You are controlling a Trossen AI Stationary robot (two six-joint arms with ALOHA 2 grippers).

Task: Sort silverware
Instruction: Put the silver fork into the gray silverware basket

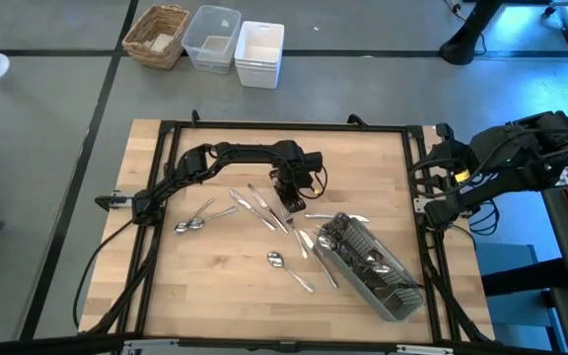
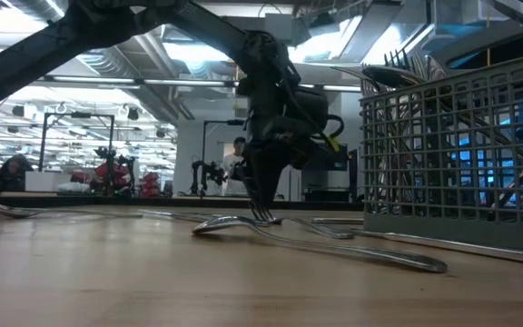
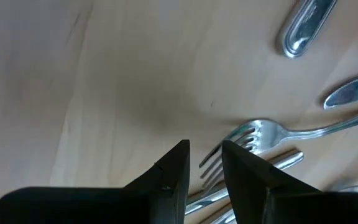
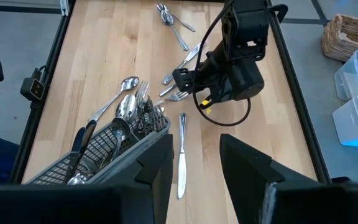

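Pale blond wood, striped by plank seams, across the bench (image 1: 215,286). Shiny silver on the silverware (image 1: 264,209), catching white glints. Grey wire grid on the caddy (image 1: 388,286). Matte black on the left gripper (image 1: 291,197) and on the frame (image 1: 264,125) edging the bench. Tan weave on the basket (image 1: 156,35); white and translucent plastic on the bins (image 1: 260,52).

The silverware (image 1: 264,212) is slim, shiny silver metal, lying flat and scattered across the middle of the table. Two spoons (image 1: 197,219) lie together to the left, their bowls touching. A loose cluster of knives and forks (image 1: 276,215) crosses near the centre, one fork (image 3: 247,138) with its tines just beside the others' handles. A single spoon (image 1: 286,268) lies nearer the front. Several more pieces (image 4: 132,107) stand packed, heads up, to the right.
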